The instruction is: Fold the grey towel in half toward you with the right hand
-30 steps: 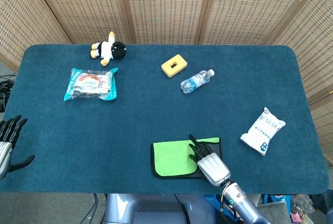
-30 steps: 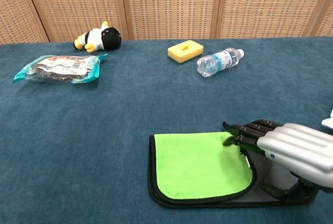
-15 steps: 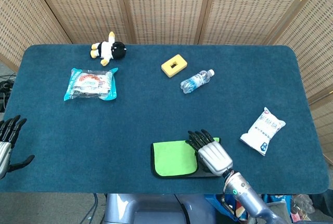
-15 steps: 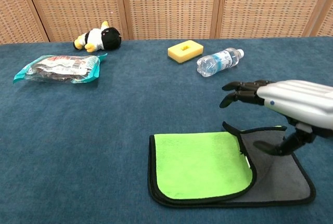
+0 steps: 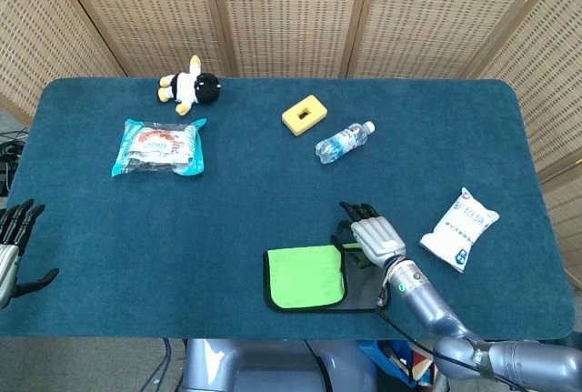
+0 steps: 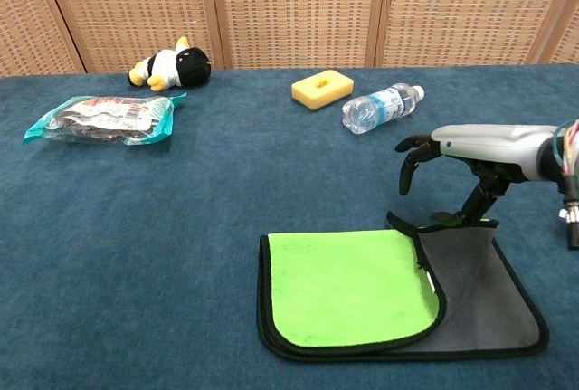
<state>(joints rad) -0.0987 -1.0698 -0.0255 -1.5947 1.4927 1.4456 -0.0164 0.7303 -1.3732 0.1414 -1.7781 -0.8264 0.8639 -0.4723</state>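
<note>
The grey towel (image 6: 470,290) lay at the table's (image 5: 273,201) near edge, a green flap over its left part. The right hand (image 6: 457,150), released and grasping nothing, hovered above the towel's far edge. Recommended: pinch that edge, draw it nearward squarely.

backdrop: woven wicker screen panels (image 5: 291,10) | furniture: table, dark teal cloth (image 5: 264,201)
</note>
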